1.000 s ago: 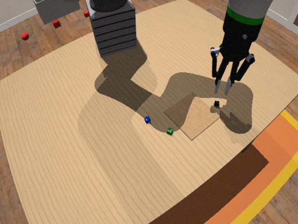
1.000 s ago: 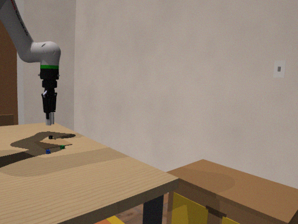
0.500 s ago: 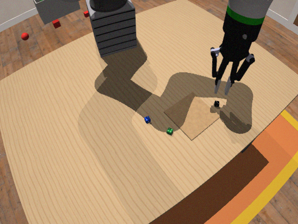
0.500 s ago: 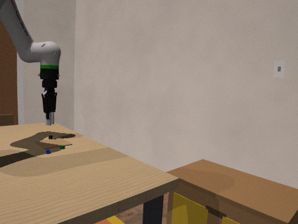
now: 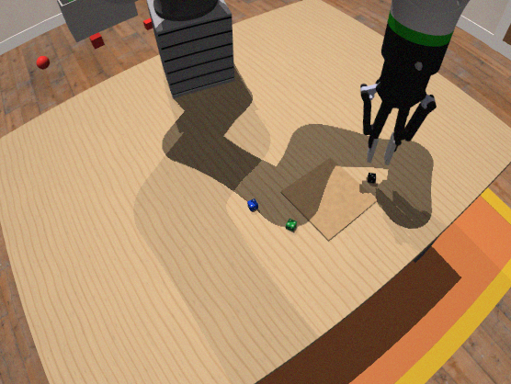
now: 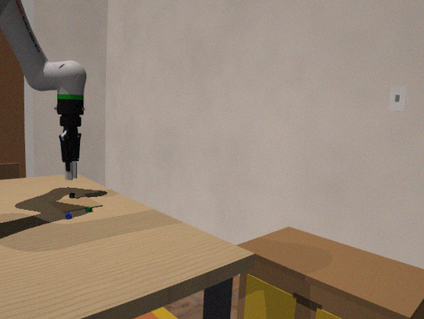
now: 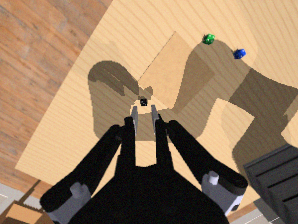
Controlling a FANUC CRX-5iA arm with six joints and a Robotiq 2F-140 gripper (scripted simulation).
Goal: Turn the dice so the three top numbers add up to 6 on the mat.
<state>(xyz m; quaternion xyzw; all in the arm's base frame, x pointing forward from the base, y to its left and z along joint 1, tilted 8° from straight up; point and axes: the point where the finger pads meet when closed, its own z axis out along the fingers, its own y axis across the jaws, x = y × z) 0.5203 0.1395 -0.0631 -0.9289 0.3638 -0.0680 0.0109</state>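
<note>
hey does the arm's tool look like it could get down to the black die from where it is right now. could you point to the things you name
Probably yes: the tool (image 5: 380, 163) (image 6: 71, 179) (image 7: 144, 111) hangs above the table close to the black die (image 5: 371, 177) (image 6: 72, 195) (image 7: 144, 102), its fingers parted, and neither other die stands nearby. It would likely still need lining up.

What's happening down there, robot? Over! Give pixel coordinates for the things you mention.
End effector (image 5: 379, 163) (image 6: 71, 178) (image 7: 144, 111) open, nothing between its fingers, above small black die (image 5: 371, 177) (image 6: 72, 195) (image 7: 144, 102). Black, shiny blue (image 5: 253, 205) (image 6: 69, 216) (image 7: 240, 53) and green dice (image 5: 291, 225) (image 6: 88, 209) (image 7: 209, 38) all off square tan mat (image 5: 346, 197) (image 6: 84, 205) (image 7: 172, 65). Nothing blocking, looks like. Over.
</note>
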